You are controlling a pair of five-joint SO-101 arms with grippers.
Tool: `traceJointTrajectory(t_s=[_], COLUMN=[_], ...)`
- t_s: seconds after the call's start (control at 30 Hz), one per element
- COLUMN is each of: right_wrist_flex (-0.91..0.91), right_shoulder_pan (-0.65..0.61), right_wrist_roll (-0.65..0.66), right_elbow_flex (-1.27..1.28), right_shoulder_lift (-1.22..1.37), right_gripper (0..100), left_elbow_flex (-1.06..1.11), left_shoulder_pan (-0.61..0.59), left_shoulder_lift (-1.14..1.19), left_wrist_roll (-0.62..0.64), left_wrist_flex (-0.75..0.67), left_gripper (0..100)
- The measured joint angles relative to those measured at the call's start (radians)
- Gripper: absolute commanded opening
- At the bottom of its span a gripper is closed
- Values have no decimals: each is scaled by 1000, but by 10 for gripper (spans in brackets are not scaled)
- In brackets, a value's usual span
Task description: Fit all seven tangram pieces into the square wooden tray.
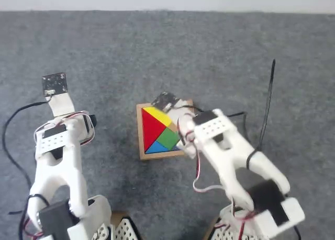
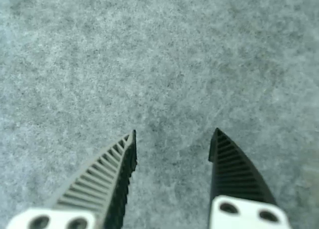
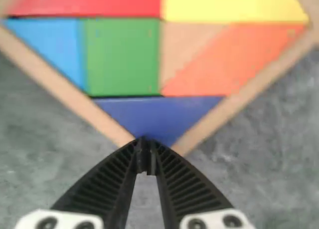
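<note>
Well left of the tray [image 1: 140, 140], your left gripper [image 2: 174, 134] hangs over the grey surface [image 1: 104, 57], released, with its fingers spread and nothing between them.

In the tray, all seven pieces lie flat and edge to edge. From the right wrist view you can count them: the red triangle [image 3: 84, 2], the yellow triangle [image 3: 229, 4], the light blue triangle [image 3: 45, 39], the green square [image 3: 122, 54], the tan triangle [image 3: 182, 49], the orange piece [image 3: 234, 59] and the dark blue triangle [image 3: 159, 114], which is tucked into one corner of the tray.

At that corner, your right gripper [image 3: 144, 144] is clenched, its fingers pressed together and grasping nothing, with the tips right at the tray's rim beside the dark blue triangle. From the high view, the right arm [image 1: 230, 151] leans over the tray's right side and hides that part of it.
</note>
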Motion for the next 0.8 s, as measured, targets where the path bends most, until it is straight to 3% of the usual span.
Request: traceJointTrajectory(t_s=[0.37,0.57,0.8], right_wrist_flex=[0,0,0], right_shoulder_pan=[78,161,338], right_wrist_roll=[-52,-193,-210], right_elbow_flex=[-127,-3,327], right_shoulder_lift=[97,-229,-684], right_gripper=[9,9,12], left_elbow_flex=[0,71,313], left_shoulder_pan=[0,0,52], left_shoulder_lift=[0,-130,-551], left_wrist_roll=[0,0,0], left_wrist_flex=[0,0,0], left_gripper=[233,235,234])
